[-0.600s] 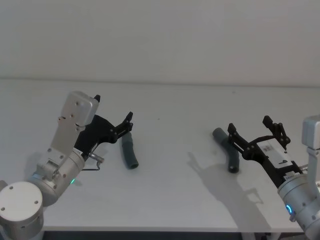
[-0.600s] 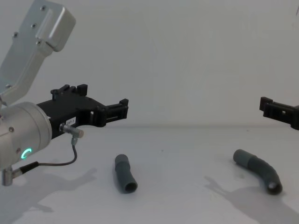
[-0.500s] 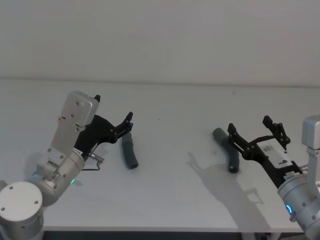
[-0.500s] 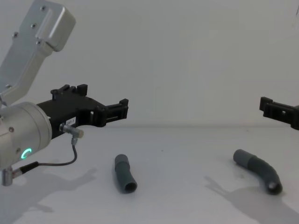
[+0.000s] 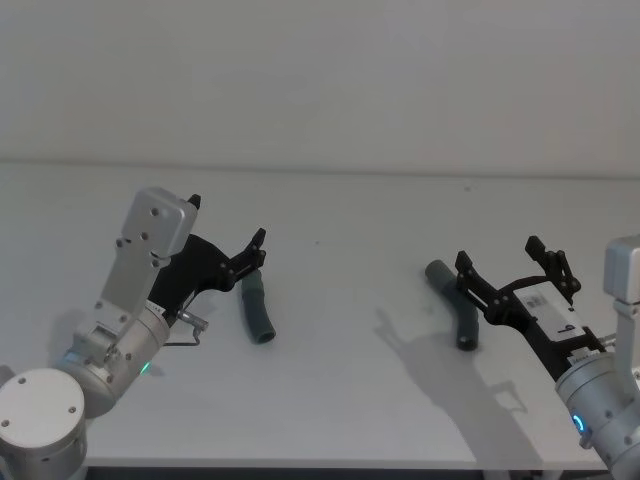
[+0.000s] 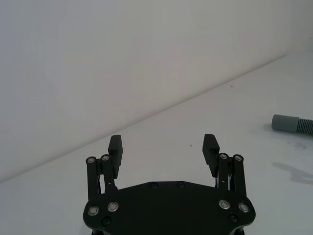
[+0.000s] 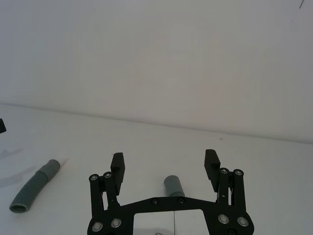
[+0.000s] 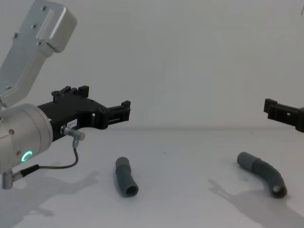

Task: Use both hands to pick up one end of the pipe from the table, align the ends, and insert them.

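Observation:
The short pipe piece [image 5: 256,310] lies on the white table [image 5: 340,400] left of centre, also seen as a stubby grey tube [image 8: 124,177] and as a corrugated length [image 7: 34,188]. The longer curved pipe piece [image 5: 455,305] lies at the right [image 8: 262,173]; one of its ends [image 7: 172,185] sits below my right gripper, and its cuff [image 6: 292,124] shows far off. My left gripper [image 5: 228,222] hovers open just left of and above the short piece [image 8: 107,99] [image 6: 164,147]. My right gripper [image 5: 498,254] is open above the long piece [image 7: 165,164] [image 8: 273,108]. Both hold nothing.
A plain white wall rises behind the table's far edge [image 5: 320,168]. Bare table stretches between the two pipe pieces and toward the front edge [image 5: 300,462]. A thin cable [image 8: 61,164] loops under my left wrist.
Both arms have stayed where they were in the head view. The pipe pieces have stayed where they lay, and both grippers are still open.

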Robot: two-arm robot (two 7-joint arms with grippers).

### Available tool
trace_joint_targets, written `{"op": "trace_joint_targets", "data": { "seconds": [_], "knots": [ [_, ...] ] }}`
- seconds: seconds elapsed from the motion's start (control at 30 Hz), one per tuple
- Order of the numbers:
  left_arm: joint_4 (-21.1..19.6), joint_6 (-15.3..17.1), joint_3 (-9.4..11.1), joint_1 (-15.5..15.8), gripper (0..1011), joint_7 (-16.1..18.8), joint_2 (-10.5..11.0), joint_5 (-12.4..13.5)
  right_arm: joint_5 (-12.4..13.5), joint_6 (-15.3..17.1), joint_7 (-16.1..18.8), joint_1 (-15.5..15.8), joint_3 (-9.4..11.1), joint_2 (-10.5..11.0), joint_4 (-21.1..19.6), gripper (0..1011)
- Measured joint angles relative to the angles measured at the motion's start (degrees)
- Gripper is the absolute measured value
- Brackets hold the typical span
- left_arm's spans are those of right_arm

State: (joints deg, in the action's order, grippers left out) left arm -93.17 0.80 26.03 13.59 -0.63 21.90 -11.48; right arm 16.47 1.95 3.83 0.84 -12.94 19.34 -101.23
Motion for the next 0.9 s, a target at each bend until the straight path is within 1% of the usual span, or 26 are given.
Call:
{"op": "trace_joint_targets", "data": {
  "seconds": [0.9],
  "knots": [
    [0.00, 0.00, 0.00, 0.00, 1000, 0.00, 0.00, 0.00, 0.00, 0.00, 0.00, 0.00, 0.00, 0.00, 0.00, 1001]
  ]
}}
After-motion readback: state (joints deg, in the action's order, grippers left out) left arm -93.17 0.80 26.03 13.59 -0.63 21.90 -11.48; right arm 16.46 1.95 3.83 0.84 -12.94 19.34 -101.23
